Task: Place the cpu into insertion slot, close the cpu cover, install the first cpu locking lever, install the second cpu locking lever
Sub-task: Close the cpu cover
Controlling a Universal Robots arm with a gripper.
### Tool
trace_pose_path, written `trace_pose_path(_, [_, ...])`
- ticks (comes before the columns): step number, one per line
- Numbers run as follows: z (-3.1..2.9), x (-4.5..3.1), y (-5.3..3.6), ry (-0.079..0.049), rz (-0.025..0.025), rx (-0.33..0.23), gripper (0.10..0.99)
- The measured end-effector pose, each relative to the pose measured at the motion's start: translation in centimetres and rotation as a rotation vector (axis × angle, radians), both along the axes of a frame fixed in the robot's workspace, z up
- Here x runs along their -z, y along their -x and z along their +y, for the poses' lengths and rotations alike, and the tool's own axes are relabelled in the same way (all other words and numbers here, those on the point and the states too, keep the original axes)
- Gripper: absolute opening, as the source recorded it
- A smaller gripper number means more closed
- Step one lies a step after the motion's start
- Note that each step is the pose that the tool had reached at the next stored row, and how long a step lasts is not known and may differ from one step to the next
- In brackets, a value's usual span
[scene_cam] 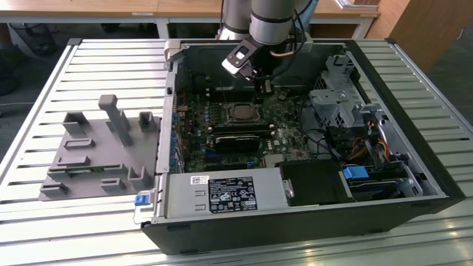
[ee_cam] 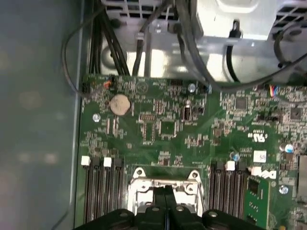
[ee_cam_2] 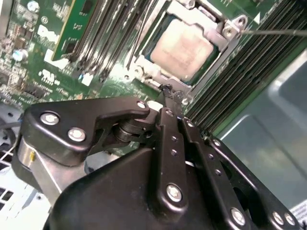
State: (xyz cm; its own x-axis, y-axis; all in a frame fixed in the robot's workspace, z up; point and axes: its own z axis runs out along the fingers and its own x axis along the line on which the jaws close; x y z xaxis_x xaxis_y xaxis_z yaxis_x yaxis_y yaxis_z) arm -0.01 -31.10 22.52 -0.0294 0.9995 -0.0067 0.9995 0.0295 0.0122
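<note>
The cpu (ee_cam_2: 183, 44), a dull silver-tan square, lies in the insertion slot (scene_cam: 242, 112) on the green board inside the open computer case. The cpu cover (ee_cam_2: 225, 29), a silvery frame, lies flat around it. A thin wire lever (ee_cam_2: 280, 32) runs off from the cover's corner. My gripper (ee_cam_2: 167, 93) is shut, its black fingers pressed together with nothing seen between them. The tips sit at the cover's edge, close over the board. In the first wrist view the gripper (ee_cam: 166, 190) overlaps the slot's metal rim (ee_cam: 139, 184). In the exterior view the gripper (scene_cam: 264, 87) hangs just behind the slot.
Long black memory slots (ee_cam_2: 230, 81) flank the socket, one holding a green module (ee_cam_2: 72, 24). A drive cage (scene_cam: 340, 105) and cables stand at the exterior view's right, a power supply (scene_cam: 221, 194) in front. A grey fixture (scene_cam: 96, 149) sits outside the case, left.
</note>
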Motion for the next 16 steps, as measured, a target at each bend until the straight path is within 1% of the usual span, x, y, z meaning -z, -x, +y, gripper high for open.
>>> trace_pose_path(3, [0.0,0.25,0.61,0.0,0.0,0.0,0.106])
trace_pose_path(12, [0.0,0.3,1.82,0.0,0.0,0.0,0.106])
trace_pose_path(16, [0.0,0.3,2.22,0.0,0.0,0.0,0.106])
